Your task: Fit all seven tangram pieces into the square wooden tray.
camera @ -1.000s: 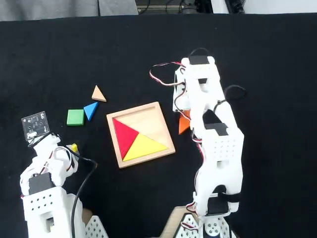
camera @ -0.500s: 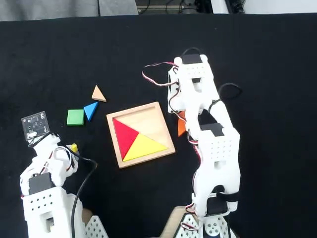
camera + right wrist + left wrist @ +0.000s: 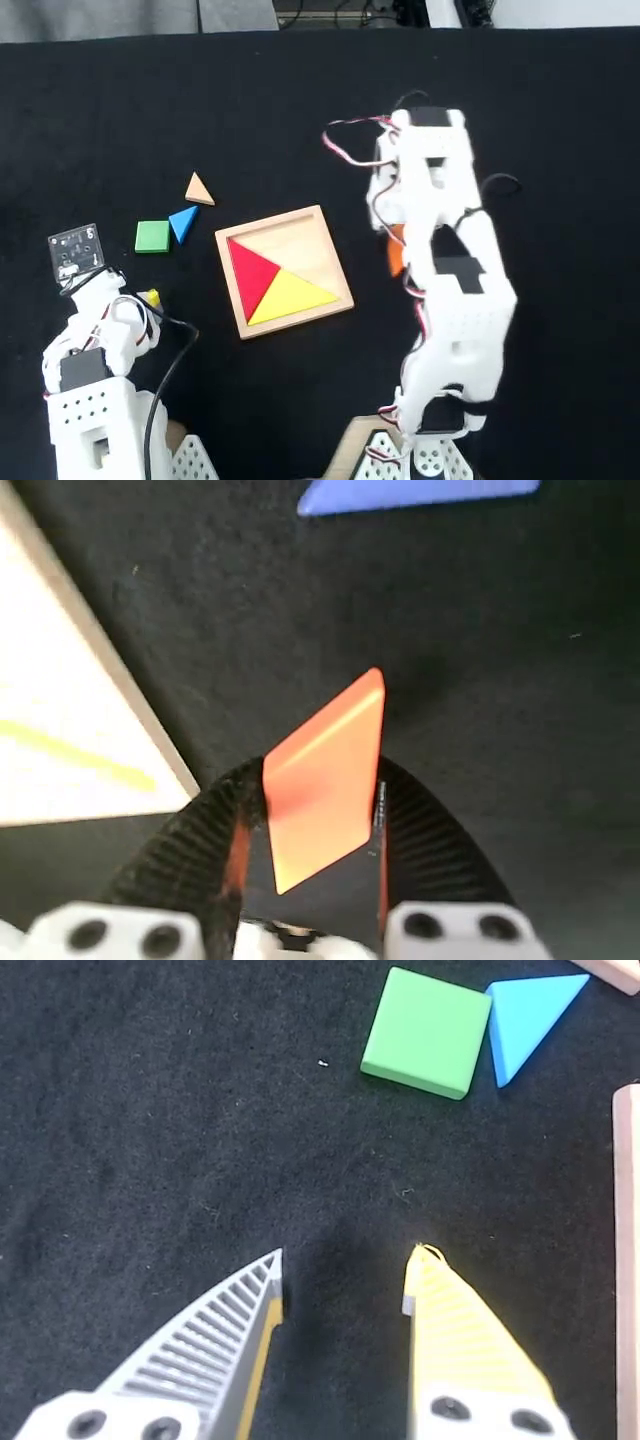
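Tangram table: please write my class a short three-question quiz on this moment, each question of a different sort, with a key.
1. True or false: the right gripper is shut on the orange piece.
2. How many pieces lie in the wooden tray? A one, B two, C four.
3. Fill the gap: the piece right beside the green square is the ____ triangle.

Key: 1 true. 2 B. 3 blue, the blue triangle.
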### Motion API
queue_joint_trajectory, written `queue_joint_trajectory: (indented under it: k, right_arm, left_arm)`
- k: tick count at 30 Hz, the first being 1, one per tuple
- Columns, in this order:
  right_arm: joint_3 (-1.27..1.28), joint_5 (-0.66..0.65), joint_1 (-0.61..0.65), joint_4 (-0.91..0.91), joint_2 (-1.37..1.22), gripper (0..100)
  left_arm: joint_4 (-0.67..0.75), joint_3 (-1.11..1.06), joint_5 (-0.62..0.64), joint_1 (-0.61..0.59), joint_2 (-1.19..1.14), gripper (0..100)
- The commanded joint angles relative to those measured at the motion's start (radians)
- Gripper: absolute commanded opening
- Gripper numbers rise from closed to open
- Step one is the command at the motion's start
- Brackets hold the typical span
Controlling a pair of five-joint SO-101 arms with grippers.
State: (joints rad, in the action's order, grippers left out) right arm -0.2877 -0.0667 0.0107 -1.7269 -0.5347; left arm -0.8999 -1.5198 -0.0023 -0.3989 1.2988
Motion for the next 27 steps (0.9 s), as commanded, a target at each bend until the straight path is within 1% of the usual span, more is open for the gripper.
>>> queue_joint_trajectory:
  k: [1,2,4,9,10,20,22,25,27]
  right_arm:
    - [0.093,-0.253,-0.032,-0.040,0.199,12.0]
    - [0.120,-0.281,-0.032,-0.040,0.237,12.1]
    - [0.162,-0.288,-0.034,-0.038,0.311,13.6]
    - [0.246,-0.298,-0.034,-0.037,0.438,32.4]
    - [0.257,-0.298,-0.034,-0.035,0.452,34.1]
    - [0.245,-0.290,-0.029,-0.031,0.473,34.3]
    - [0.226,-0.290,0.000,0.014,0.464,34.3]
    - [0.285,-0.288,0.068,0.057,0.441,33.8]
    - [0.352,-0.288,0.127,0.054,0.437,29.6]
  left_arm:
    - [0.011,0.005,-0.006,0.015,0.008,21]
    - [0.011,0.005,-0.006,0.015,0.008,21]
    - [0.011,0.005,-0.006,0.015,0.008,21]
    - [0.011,0.005,-0.006,0.015,0.008,21]
    - [0.011,0.005,-0.006,0.015,0.008,21]
    - [0.015,-0.004,-0.006,0.015,0.008,21]
    - [0.015,-0.004,-0.006,0.016,0.008,21]
    - [0.015,-0.004,-0.006,0.016,0.008,21]
    - [0.015,-0.005,-0.006,0.016,0.008,21]
